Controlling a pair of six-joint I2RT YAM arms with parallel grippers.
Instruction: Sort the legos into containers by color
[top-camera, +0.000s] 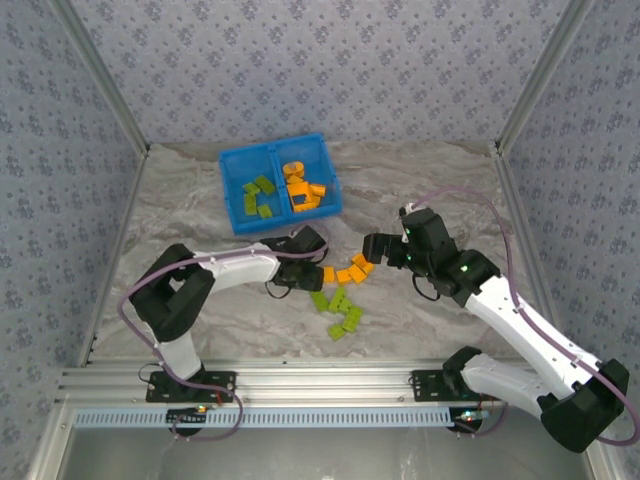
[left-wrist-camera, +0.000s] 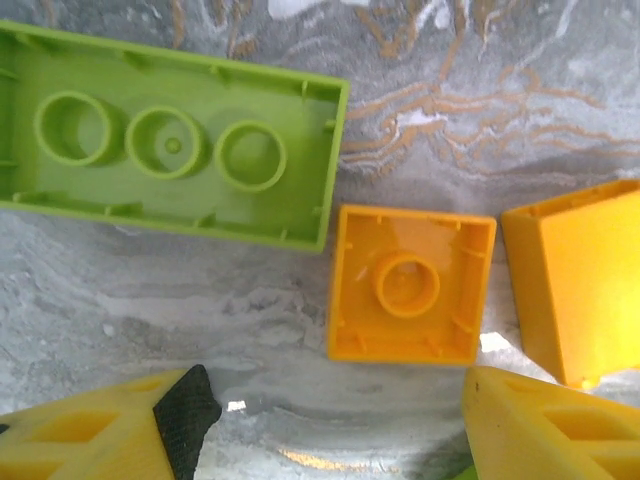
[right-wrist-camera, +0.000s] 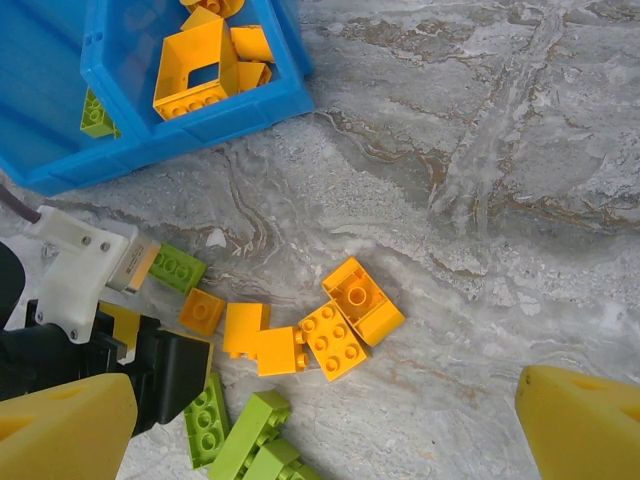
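— Starting with the biggest: looking at the marble desk (top-camera: 440, 190), carrying everything.

— Next, noting the blue tray (top-camera: 290, 221) sitting toward the far side, slightly askew. Seeing lime green bricks (top-camera: 258, 195) lying in the compartment on the left of the top view. Seeing orange bricks (top-camera: 305, 190) lying in the compartment on the right, an orange rectangular frame (right-wrist-camera: 195, 70) among them.

— And the pincers?

— Seeing the left pincer (left-wrist-camera: 335, 405) hanging low over the desk, spread apart, gripping nothing. Seeing the right pincer (right-wrist-camera: 325, 400) spread wide too, empty, hovering well above the desk to the right of the loose pile.

— Moving down to that pile, then.

— Spotting loose orange bricks (top-camera: 348, 270) clustering on the desk between the two pincers, on the near side of the tray and apart from it. Spotting loose green bricks (top-camera: 338, 310) clumping just beside them, toward the arm bases.

— Anything finer?

— Through the left wrist view, making out a green two-by-four brick (left-wrist-camera: 170, 150) lying hollow side up. Also making out an orange two-by-two brick (left-wrist-camera: 410, 285), likewise upturned, just beside the green brick's corner and just ahead of the pincer's opening. Catching a second orange brick (left-wrist-camera: 580, 280) at the right edge.
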